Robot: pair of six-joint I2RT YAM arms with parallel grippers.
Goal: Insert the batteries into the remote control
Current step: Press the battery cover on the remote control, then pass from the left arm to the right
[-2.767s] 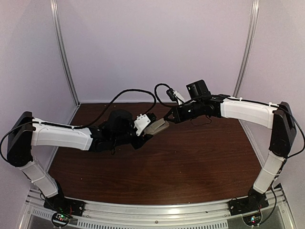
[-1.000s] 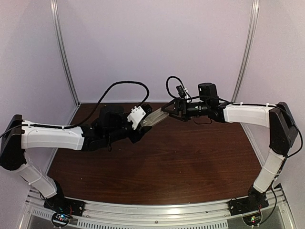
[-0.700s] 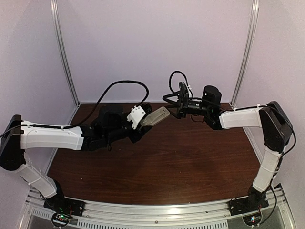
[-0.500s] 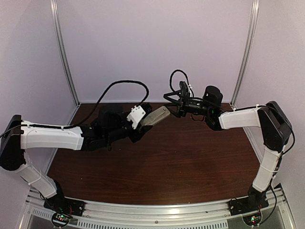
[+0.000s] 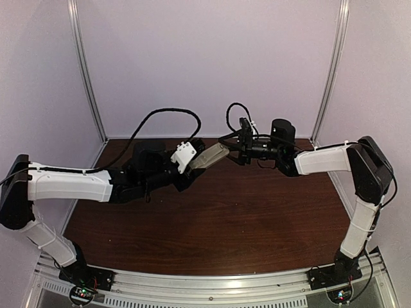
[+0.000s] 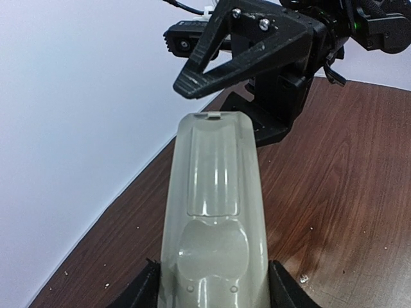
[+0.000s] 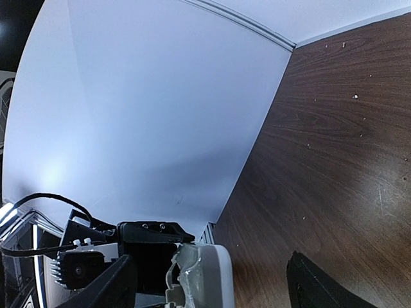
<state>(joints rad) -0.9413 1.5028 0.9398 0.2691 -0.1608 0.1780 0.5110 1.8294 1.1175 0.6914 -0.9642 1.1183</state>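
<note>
My left gripper (image 5: 192,160) is shut on the remote control (image 5: 212,155) and holds it above the table's back, tilted up to the right. In the left wrist view the remote control (image 6: 215,218) shows its plain grey-beige back, clamped low between both fingers of my left gripper (image 6: 215,289). My right gripper (image 5: 231,144) is at the remote's far tip, open. In the right wrist view the remote's end (image 7: 205,276) lies between the spread fingers of my right gripper (image 7: 212,285), with a wide gap to the right finger (image 7: 321,285). The batteries are out of view.
The brown wooden table (image 5: 225,218) lies under both arms, with white walls behind and at the sides. A black cable (image 5: 160,115) loops above my left wrist. A shorter cable (image 5: 232,112) arcs over my right wrist. Metal posts (image 5: 87,70) stand at the back corners.
My right gripper drew back from the remote's tip and turned, then came in again to the tip with its jaws open. My left gripper and the remote have moved up.
</note>
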